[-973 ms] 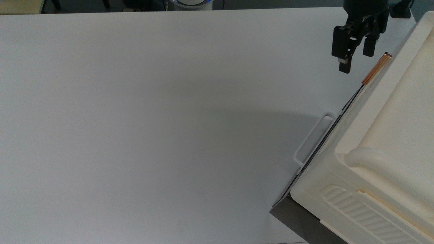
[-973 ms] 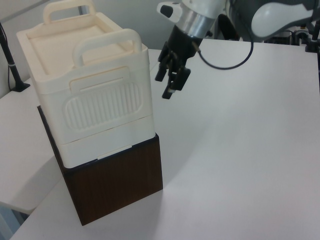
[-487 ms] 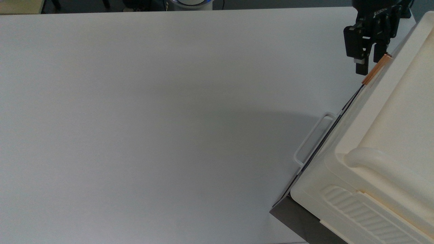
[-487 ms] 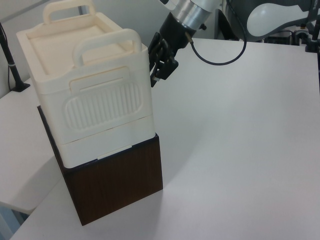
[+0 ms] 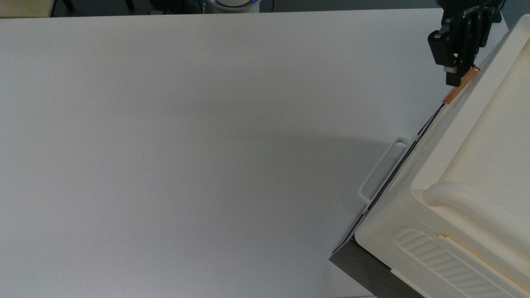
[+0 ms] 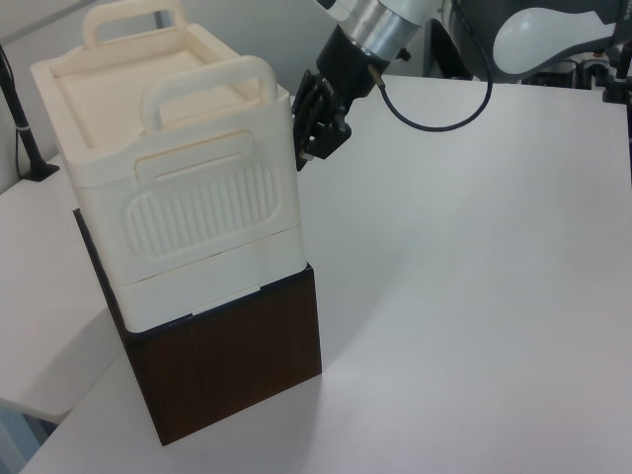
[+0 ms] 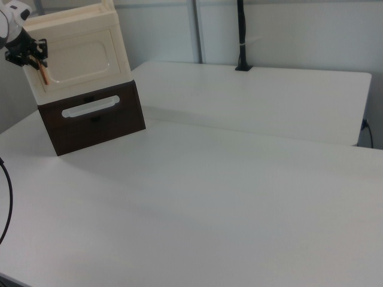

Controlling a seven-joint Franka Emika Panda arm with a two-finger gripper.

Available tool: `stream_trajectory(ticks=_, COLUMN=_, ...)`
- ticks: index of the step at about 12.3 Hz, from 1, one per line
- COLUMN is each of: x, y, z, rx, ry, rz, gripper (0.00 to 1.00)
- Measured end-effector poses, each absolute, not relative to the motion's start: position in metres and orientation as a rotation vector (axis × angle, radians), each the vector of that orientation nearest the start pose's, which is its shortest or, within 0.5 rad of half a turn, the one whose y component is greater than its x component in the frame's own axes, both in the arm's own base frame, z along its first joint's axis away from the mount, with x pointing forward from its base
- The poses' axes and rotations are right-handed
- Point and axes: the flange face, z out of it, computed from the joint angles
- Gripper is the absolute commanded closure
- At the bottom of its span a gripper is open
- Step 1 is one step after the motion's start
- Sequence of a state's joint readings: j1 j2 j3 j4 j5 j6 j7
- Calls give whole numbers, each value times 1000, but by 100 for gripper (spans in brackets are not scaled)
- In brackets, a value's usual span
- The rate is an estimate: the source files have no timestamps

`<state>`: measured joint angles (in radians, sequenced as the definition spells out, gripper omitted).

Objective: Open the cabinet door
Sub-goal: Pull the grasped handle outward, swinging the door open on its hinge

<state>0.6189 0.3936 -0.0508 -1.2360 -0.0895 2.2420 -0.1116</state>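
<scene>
The cream cabinet door [image 7: 82, 58] carries a copper-coloured handle [image 5: 460, 86], its ribbed cabinet side [image 6: 204, 206] is cream too, the base [image 6: 232, 364] below is dark brown wood-grain, and the gripper [image 5: 454, 68] is black.

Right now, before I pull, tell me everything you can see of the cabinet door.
The cabinet door is a cream plastic panel with a recessed rectangular inset, forming the cabinet's front above the dark drawer. It looks shut, flush with the cabinet body. A short copper-coloured bar handle stands upright at its edge on the right view's left. The gripper is right at that handle's upper end, with a finger against it; whether it grips the handle is unclear.
</scene>
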Motion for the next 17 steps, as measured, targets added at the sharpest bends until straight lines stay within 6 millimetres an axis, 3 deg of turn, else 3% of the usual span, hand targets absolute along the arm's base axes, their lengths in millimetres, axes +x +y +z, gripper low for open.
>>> stream_trajectory(ticks=6, x=599, y=396, z=616, rx=-2779, ry=-995, rz=-925, gripper=100)
stream_trajectory(ticks=9, x=589, y=370, z=627, rx=-2828, ry=-941, rz=-805, gripper=96)
stream_trajectory(ticks=11, x=582, y=339, z=635, rx=-2884, ry=-903, rz=-695, gripper=75)
stream_trajectory(ticks=12, x=580, y=327, z=637, rx=-2906, ry=-886, rz=-657, gripper=54)
stream_trajectory(ticks=13, x=575, y=303, z=643, rx=-2939, ry=-846, rz=-587, gripper=45)
stream_trajectory(ticks=15, x=563, y=242, z=662, rx=-3016, ry=-740, rz=-439, gripper=22)
stream_trajectory(ticks=16, x=556, y=205, z=671, rx=-3057, ry=-666, rz=-356, gripper=0)
stream_trajectory(ticks=17, x=548, y=169, z=679, rx=-3090, ry=-606, rz=-271, gripper=0)
